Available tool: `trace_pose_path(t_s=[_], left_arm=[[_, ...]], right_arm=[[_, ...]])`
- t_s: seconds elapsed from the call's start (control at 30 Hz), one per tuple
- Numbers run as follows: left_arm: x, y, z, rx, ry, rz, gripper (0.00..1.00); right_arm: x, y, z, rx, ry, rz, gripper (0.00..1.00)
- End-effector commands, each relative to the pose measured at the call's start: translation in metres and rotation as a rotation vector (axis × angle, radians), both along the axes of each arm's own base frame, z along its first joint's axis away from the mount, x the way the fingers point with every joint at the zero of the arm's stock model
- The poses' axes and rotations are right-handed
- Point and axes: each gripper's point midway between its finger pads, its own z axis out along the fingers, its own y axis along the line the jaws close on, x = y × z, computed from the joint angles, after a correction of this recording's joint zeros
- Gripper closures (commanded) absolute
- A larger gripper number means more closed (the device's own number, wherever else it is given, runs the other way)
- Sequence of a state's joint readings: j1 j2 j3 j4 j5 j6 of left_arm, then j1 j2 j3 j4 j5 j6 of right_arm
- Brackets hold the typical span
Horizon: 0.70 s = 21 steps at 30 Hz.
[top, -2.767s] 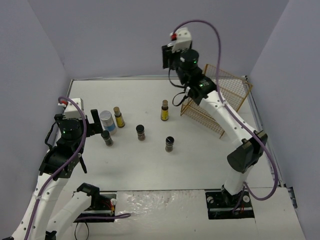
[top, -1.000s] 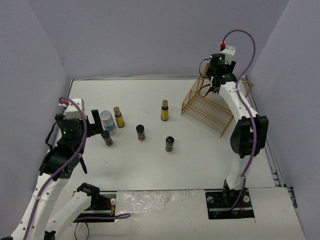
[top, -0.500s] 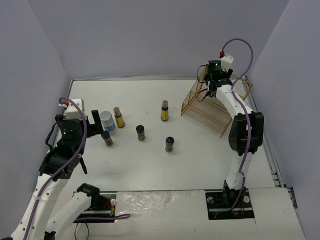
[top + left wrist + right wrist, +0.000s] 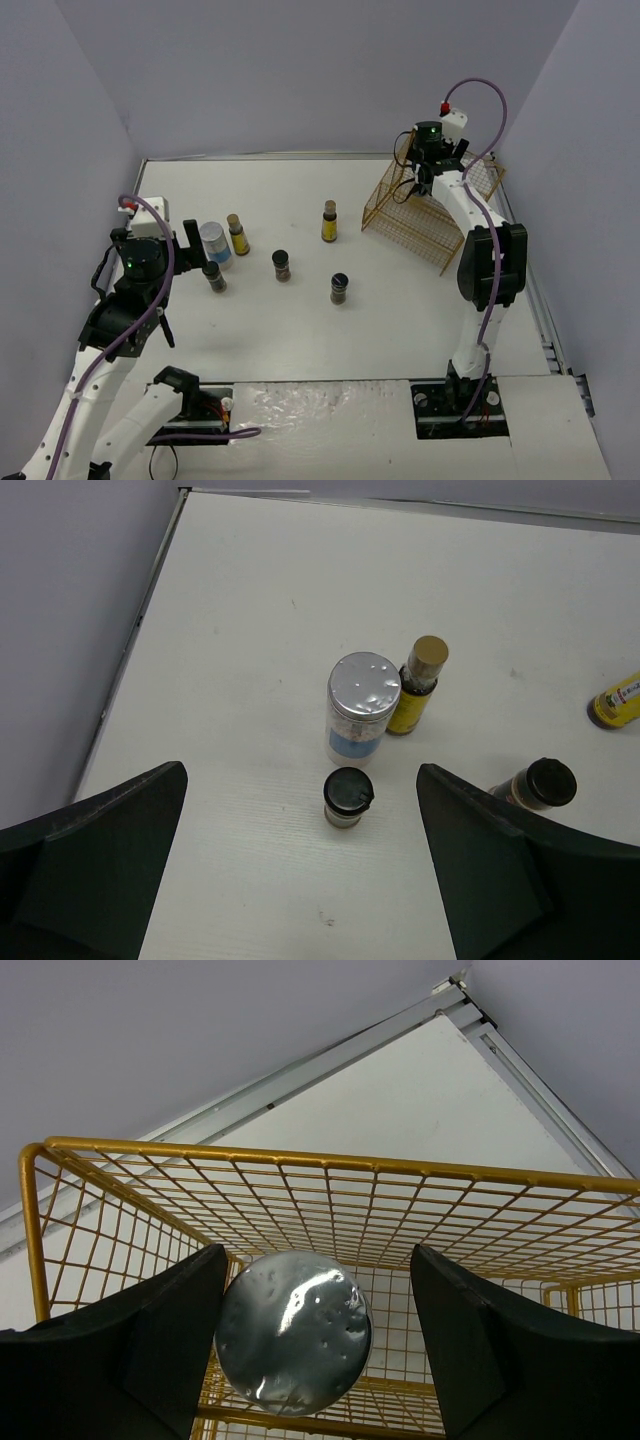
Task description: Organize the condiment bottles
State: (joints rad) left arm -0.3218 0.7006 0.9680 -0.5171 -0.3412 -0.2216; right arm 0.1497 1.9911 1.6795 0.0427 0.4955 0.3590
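A gold wire rack (image 4: 425,215) of thin square mesh stands at the worktop's (image 4: 300,330) far right corner. A silver-lidded jar (image 4: 293,1332) sits amid the mesh. The right gripper (image 4: 318,1335) straddles it, jaws parted, with a gap on one side. Near the left edge and centre stand a pale jar (image 4: 363,705) with a dimpled lid, two slim yellow-labelled bottles (image 4: 237,236) (image 4: 329,222) and three squat black-capped jars (image 4: 213,277) (image 4: 281,265) (image 4: 340,289). The left gripper (image 4: 302,780) hangs wide above them.

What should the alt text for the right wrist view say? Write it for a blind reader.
A round silver-lidded jar, seen from straight above, sits inside the open right claw, with a gap on the jar's right side. A gold wire rack shows behind and below it, on a white table by a grey wall.
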Motion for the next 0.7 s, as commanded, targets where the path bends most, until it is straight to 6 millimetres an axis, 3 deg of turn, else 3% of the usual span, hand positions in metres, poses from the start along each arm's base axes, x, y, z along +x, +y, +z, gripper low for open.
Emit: trace_pose_path(t_s=[0.0,0.2,0.23,0.33,0.37,0.4,0.53,0.67], left_arm=[[0.01,-0.006,0.013,-0.033,-0.054,-0.002,0.03],[0.016,-0.005,0.003,-0.045,-0.017,0.031,0.03],[0.017,-0.006,-0.001,-0.048,0.003,0.041,0.03],[0.026,-0.011,-0.017,-0.061,0.097,0.056,0.03],[0.029,-0.017,-0.021,-0.076,0.14,0.043,0.03],[0.032,-0.021,-0.025,-0.079,0.172,0.039,0.03],[0.05,-0.026,-0.052,-0.055,0.329,0.068,0.03],[0.071,-0.03,-0.066,-0.097,0.377,0.04,0.03]], right_arm=[[-0.002,-0.005,0.032,0.013,-0.079,-0.01,0.26],[-0.014,0.018,0.092,0.051,-0.172,0.145,0.1],[-0.022,0.023,0.113,0.057,-0.208,0.183,0.08],[-0.045,0.037,0.15,0.066,-0.265,0.294,0.0],[-0.063,0.045,0.174,0.075,-0.31,0.36,0.0],[-0.075,0.049,0.185,0.079,-0.331,0.398,0.0],[-0.128,0.063,0.202,0.092,-0.375,0.519,0.0],[-0.181,0.066,0.196,0.115,-0.398,0.577,0.0]])
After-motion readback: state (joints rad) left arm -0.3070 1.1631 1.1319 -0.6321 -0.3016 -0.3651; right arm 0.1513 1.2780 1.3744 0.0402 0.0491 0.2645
